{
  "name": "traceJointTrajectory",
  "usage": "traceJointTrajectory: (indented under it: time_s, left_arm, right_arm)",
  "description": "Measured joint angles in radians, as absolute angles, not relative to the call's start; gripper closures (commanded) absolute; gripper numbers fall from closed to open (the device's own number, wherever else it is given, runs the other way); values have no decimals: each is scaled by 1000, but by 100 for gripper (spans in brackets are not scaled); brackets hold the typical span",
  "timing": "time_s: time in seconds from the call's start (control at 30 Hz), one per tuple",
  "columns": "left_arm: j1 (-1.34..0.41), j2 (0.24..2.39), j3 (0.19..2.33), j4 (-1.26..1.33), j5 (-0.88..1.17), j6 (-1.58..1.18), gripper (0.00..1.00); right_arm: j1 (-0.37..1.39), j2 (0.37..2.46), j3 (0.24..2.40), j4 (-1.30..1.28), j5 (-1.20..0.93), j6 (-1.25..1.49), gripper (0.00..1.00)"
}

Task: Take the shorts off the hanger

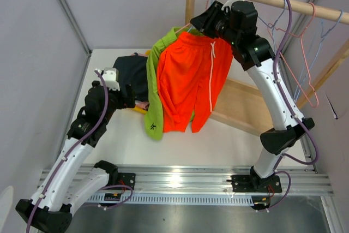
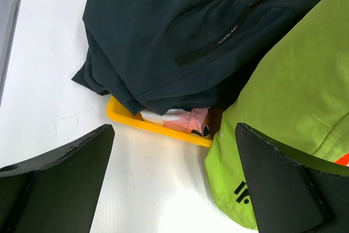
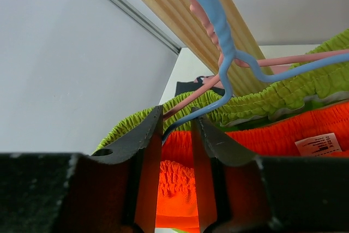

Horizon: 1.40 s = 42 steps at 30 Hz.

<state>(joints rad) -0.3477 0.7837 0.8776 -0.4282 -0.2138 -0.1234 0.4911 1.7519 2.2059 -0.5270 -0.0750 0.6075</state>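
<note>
The right gripper pinches the blue hanger in a narrow slit, the orange shorts hanging just below its jaws, while the left gripper, wide open and empty beside the lime green shorts, must next grasp fabric.

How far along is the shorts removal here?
Done: dark shorts and a pink pair lie on the yellow tray. In hand: right claw pinches the hanger wires. Remaining: orange shorts and green shorts hang there; left claw open.
</note>
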Motion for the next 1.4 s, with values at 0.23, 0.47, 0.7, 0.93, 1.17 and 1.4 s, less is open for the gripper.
traceJointTrajectory:
  time_s: [0.23,0.47,0.7,0.93,1.17,1.4]
  left_arm:
    - [-348,788,877,-428,-213,-123,1]
    - [-348,802,876,-428,-213,-123,1]
    - [-348,810,876,-428,-212,-123,1]
    - [-348,812,873,-428,-207,-123,1]
    - [-348,812,873,-428,-206,-123,1]
    - [-348,815,873,-428,-205,-123,1]
  right_arm:
    - [492,1720,2168,-522,-64,609,68]
    - [492,1660,2115,-525,-41,607,64]
    - [490,1607,2080,-527,-23,598,67]
    - [478,1580,2046,-525,-23,599,64]
    - [475,1586,2048,-521,-27,609,50]
    - [474,1644,2106,-510,-43,621,48]
